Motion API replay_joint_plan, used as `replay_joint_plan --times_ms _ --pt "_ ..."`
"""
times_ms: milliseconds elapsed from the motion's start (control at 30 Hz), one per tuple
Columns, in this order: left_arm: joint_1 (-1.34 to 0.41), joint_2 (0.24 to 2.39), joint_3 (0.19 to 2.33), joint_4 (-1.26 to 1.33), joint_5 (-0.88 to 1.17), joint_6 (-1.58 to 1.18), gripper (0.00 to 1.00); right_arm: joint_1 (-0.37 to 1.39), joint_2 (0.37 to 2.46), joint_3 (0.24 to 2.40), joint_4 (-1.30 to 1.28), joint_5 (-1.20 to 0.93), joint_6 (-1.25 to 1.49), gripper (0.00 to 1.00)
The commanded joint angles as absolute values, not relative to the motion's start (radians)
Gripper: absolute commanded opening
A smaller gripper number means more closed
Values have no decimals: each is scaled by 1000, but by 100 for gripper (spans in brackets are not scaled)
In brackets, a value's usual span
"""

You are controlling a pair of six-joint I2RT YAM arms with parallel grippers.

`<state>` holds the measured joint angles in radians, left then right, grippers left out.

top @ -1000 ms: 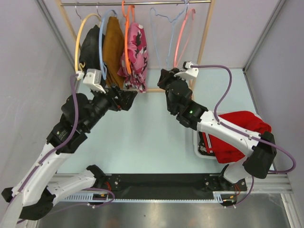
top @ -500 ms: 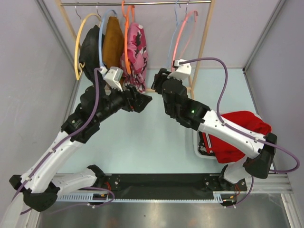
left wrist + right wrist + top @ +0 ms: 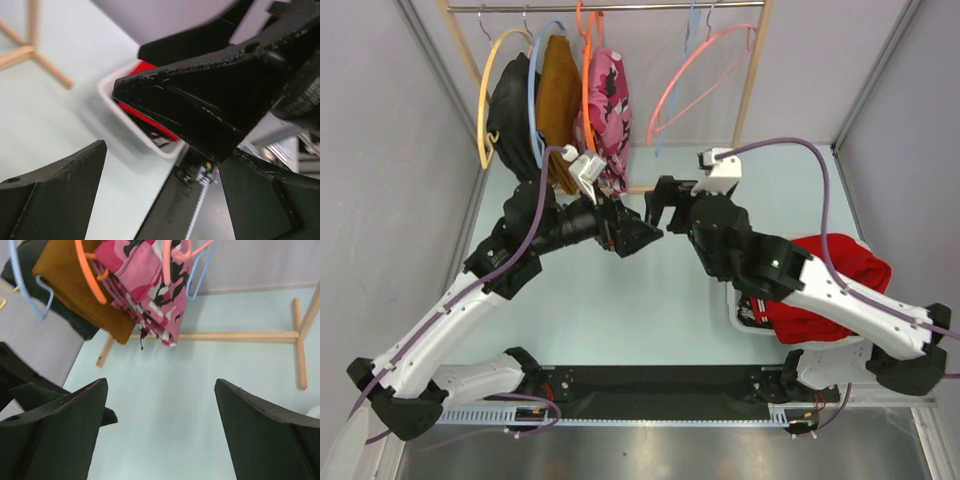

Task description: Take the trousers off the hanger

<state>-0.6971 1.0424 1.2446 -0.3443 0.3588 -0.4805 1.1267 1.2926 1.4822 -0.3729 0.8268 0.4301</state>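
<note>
Your left gripper (image 3: 648, 236) and right gripper (image 3: 657, 205), both gaping empty, almost touch: they may collide. Red trousers (image 3: 832, 265) lie in the bin (image 3: 734, 305); black trousers (image 3: 510, 105) hang on the yellow hanger (image 3: 483, 100).

A flat pale mint-green tabletop (image 3: 620, 310) fills the middle, evenly lit, with only soft shadows. Plain pale lilac-grey wall panels (image 3: 380, 150) close it in on the left, back and right, and slanting grey metal frame posts (image 3: 428, 60) mark the far corners. At the far edge stands a light wooden clothes rack (image 3: 751, 80) with a thin metal rod (image 3: 620, 7) across its top. Along the near edge runs a black strip (image 3: 660, 385), then a brushed grey metal surface (image 3: 670, 450).
</note>
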Motion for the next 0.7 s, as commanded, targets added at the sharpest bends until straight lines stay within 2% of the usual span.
replay_joint_plan --times_ms 0,133,367,467,667 --pt "-693 973 1102 -166 537 -540 96 1169 1108 1346 -402 717 476 99" --pt "-696 896 933 29 652 -642 96 1196 938 1142 -271 594 485 100" --pt "-707 697 608 416 747 -808 96 1213 688 743 89 229 459 100" --pt "-707 605 441 621 753 -940 96 1215 588 557 231 218 529 100" --pt "-707 421 53 1012 626 -1192 97 1227 450 196 464 271 689 100"
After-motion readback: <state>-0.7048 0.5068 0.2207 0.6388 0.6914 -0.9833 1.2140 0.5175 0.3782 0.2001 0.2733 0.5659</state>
